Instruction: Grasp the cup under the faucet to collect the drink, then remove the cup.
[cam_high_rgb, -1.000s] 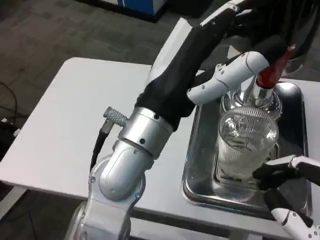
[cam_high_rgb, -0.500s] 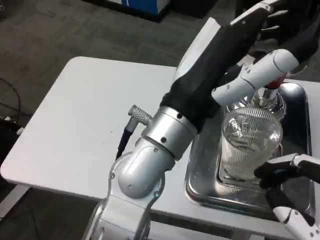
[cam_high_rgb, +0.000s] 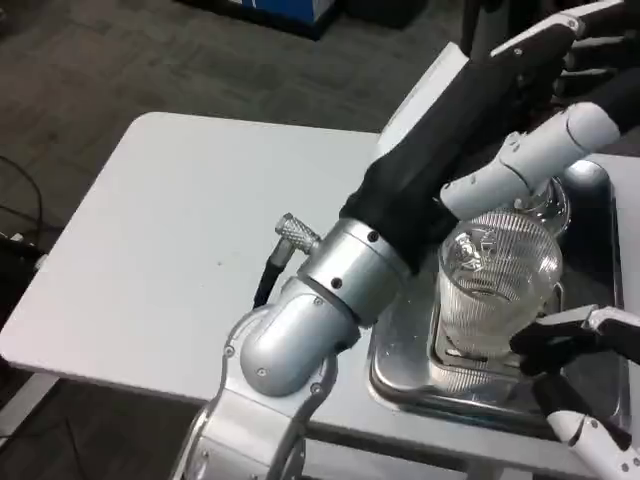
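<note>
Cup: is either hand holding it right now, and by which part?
The right hand has its fingertips against the lower side of the cup; a full grip cannot be told. The left hand reaches above the cup, not holding it.

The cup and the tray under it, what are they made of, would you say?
The cup looks like clear ribbed glass, though it could be hard plastic: you see through it, and fine vertical ridges catch the light. The tray looks like polished metal, probably stainless steel: its rim is shiny and mirrors its surroundings.
</note>
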